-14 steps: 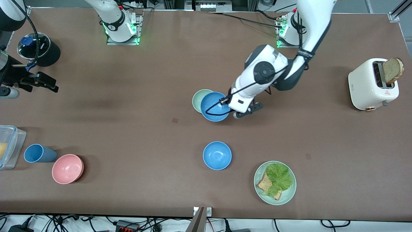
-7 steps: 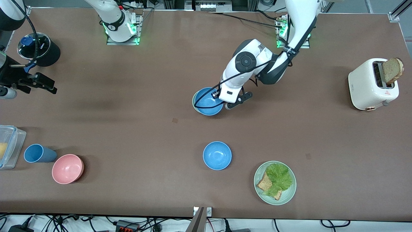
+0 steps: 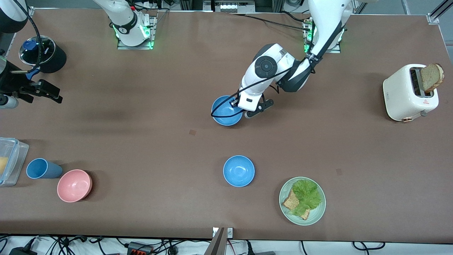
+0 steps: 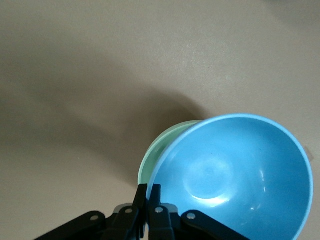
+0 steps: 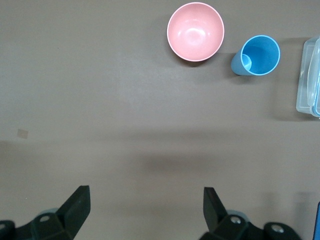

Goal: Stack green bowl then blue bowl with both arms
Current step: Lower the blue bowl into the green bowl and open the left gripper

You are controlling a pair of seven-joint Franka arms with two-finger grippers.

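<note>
My left gripper [image 3: 242, 112] is shut on the rim of a sky-blue bowl [image 3: 226, 110] at mid-table. It holds the bowl tilted, right over the green bowl. The blue bowl hides the green bowl in the front view. In the left wrist view the fingertips [image 4: 143, 192] pinch the blue bowl's [image 4: 235, 175] rim, and a crescent of the mint-green bowl [image 4: 159, 151] shows beneath it. I cannot tell whether the blue bowl rests in the green one. A second blue bowl [image 3: 239, 171] sits nearer the front camera. My right gripper [image 3: 52, 95] waits open and empty over the right arm's end of the table; it also shows in the right wrist view [image 5: 145, 195].
A pale-green plate [image 3: 318, 211] with lettuce and bread lies near the front edge. A toaster [image 3: 407, 94] with a bread slice stands at the left arm's end. A pink bowl [image 3: 74, 185], blue cup [image 3: 42, 169], clear container [image 3: 12, 159] and black pot [image 3: 44, 55] sit at the right arm's end.
My left gripper has carried the blue bowl toward the right arm's end and over the green bowl, which it now covers. The right arm has barely moved.
</note>
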